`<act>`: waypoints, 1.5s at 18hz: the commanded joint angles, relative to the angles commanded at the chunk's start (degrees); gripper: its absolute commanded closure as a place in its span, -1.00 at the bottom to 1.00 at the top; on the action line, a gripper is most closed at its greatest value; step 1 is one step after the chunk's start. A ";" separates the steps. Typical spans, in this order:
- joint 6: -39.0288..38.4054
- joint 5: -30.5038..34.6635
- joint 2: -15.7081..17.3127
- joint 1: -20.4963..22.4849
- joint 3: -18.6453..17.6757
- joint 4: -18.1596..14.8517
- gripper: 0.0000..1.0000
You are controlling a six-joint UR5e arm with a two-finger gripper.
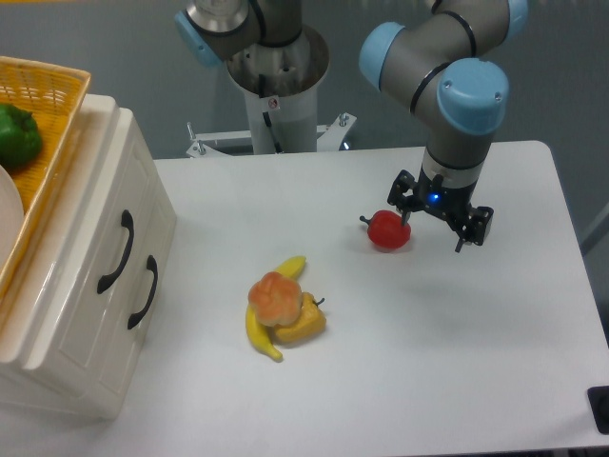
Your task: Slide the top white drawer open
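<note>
Nearest, at left: cabinet [86, 314], top drawer [100, 228] shut, black handle [118, 252] untouched. Mid-bench [428, 343]: banana [271, 319] beside a bun [276, 297]. Farther right: red pepper [388, 229] just beside fingers [407, 217], spread apart, grasping nothing.

A white table [495, 381] is lying under me, reflecting even light; a grey wall [95, 38] is standing behind.

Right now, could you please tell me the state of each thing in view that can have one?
Top white drawer with black handle: shut.
Lower white drawer with black handle: shut.
Two-finger gripper: open, empty, beside the red pepper.
Yellow woven basket: holds a green pepper.
</note>
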 joint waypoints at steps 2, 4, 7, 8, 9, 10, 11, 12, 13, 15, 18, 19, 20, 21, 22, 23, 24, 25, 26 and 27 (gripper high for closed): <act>0.00 0.00 -0.09 0.00 -0.09 0.00 -1.00; -0.09 -0.09 -0.09 -0.09 -0.09 0.09 -1.00; 0.00 -0.09 -0.09 -0.09 -0.09 0.09 -1.00; 0.00 -0.09 -0.09 -0.09 -0.09 0.09 -1.00; -0.09 -0.09 -0.09 -0.09 -0.09 0.09 -1.00; -0.09 0.00 -0.09 -0.09 -0.17 0.00 -1.00; 0.00 0.00 -0.17 -0.09 -0.44 0.09 -1.00; -0.09 0.00 -0.17 0.00 -0.61 0.09 -1.00; -0.09 0.00 -0.17 0.09 -0.96 0.09 -1.00; -0.09 0.00 -0.09 0.18 -0.97 0.09 -1.00; -0.09 0.00 0.00 0.18 -1.93 0.09 -1.00; -0.17 0.00 0.09 0.26 -2.28 0.09 -1.00; -0.18 0.00 0.26 0.26 -2.46 0.00 -1.00; -0.87 0.00 0.61 0.18 -2.90 0.09 -1.00; -2.45 0.00 0.79 0.09 -2.99 0.09 -1.00; -4.29 0.00 0.79 0.09 -2.99 0.09 -1.00; -5.70 -0.09 0.88 0.00 -2.99 0.09 -1.00; -6.58 -0.09 0.79 0.00 -2.99 0.09 -1.00; -7.03 -0.09 0.70 -0.09 -2.99 0.09 -1.00; -7.81 -0.09 0.53 -0.17 -2.99 0.09 -1.00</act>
